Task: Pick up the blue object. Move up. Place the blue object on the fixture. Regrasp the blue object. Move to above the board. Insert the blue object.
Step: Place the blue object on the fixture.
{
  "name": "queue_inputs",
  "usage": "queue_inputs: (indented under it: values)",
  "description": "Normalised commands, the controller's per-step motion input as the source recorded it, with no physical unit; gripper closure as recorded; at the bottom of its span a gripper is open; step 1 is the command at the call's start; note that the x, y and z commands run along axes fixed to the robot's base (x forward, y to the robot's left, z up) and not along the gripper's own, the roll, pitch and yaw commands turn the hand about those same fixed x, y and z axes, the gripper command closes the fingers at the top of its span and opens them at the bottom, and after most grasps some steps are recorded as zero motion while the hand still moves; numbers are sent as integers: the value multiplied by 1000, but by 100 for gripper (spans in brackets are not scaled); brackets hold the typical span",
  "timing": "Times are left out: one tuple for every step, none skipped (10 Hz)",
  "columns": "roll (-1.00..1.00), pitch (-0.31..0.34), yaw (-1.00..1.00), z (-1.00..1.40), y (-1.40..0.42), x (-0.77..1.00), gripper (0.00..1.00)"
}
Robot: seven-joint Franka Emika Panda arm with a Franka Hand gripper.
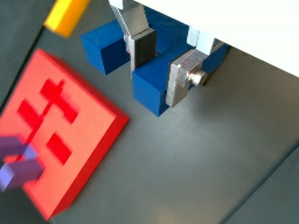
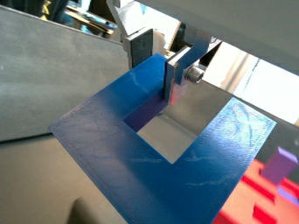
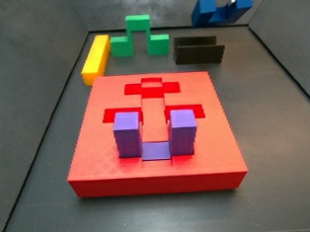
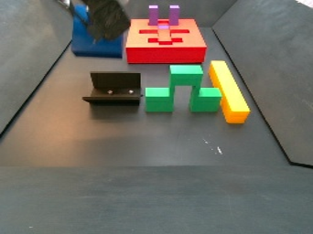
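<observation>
One prong of the blue object (image 1: 158,86) sat clamped between the silver fingers (image 1: 181,77) of the pincer (image 1: 162,59) in both wrist views, so the pincer was closed on it. In a side view the blue object (image 3: 215,7) hung at the far back corner of the floor (image 3: 269,101), beyond the fixture (image 3: 198,50), and looked clear of the floor, though the lift could not be judged exactly. That pointed to the first steps, pick-up and moving up, being done or nearly so, with placing on the fixture next. That move would call for carrying the block sideways and forward until it stood over the fixture, then lowering it squarely onto the low black holder. Room looked tight: the fixture (image 4: 113,90) stood very close to the green block (image 4: 184,88) beside it, and the yellow bar (image 4: 228,90) lay farther off. The side wall (image 4: 37,64) ran close to the start point, so the path should swing inward first. The red board (image 3: 152,133), with a purple block (image 3: 152,133) already seated in it, lay well apart from that route.
</observation>
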Motion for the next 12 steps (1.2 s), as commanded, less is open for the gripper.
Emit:
queue_inputs:
  values:
    - [-220, 69, -300, -551, 620, 3, 100]
    - [-611, 66, 131, -426, 154, 0, 100]
    - [-1000, 269, 240, -89, 154, -37, 100]
    - [-1000, 234, 234, 0, 146, -49, 100]
    - [-774, 111, 214, -69, 69, -49, 100]
    - [-40, 0, 91, -34, 71, 0, 100]
    - [346, 0, 0, -37, 0, 31, 100]
    - [737, 0, 0, -134, 0, 171, 100]
    - [880, 0, 0, -100, 0, 209, 100]
    - [626, 31, 0, -97, 0, 34, 100]
    - [120, 54, 0, -111, 0, 0, 100]
    - [-6, 14, 0, -177, 29, -66, 100]
